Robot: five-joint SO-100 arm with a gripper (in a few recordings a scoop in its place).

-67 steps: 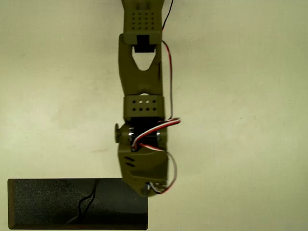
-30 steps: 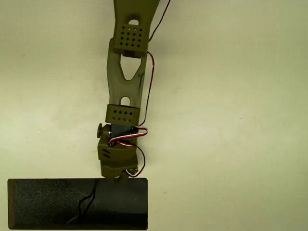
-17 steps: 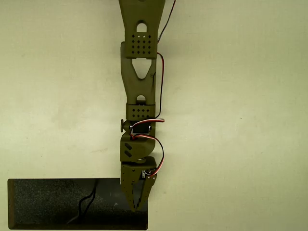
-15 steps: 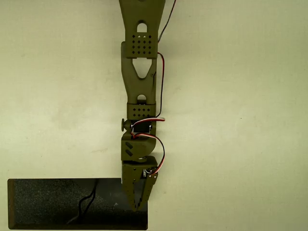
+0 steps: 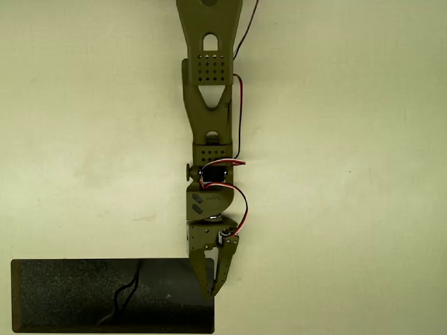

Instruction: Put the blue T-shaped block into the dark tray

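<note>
The dark tray [image 5: 70, 296] lies at the bottom left of the overhead view, a long black shallow tray with a speckled floor and a thin squiggly mark [image 5: 124, 294] inside. My olive-green arm reaches down from the top edge. Its gripper [image 5: 213, 292] points downward over the tray's right end, near the top right corner. The two fingers form a narrow V whose tips meet, so the gripper looks shut with nothing visible between them. The blue T-shaped block is out of view.
A pale cream tabletop [image 5: 349, 174] surrounds the arm on both sides. Red, white and black wires [image 5: 237, 202] loop along the right side of the wrist. The tray's bottom rim sits close to the lower picture edge.
The arm swung from left of centre back to the right, and the wrist turned so the fingers show. In the last half second the gripper shifted slightly right, toward the tray's right rim.
</note>
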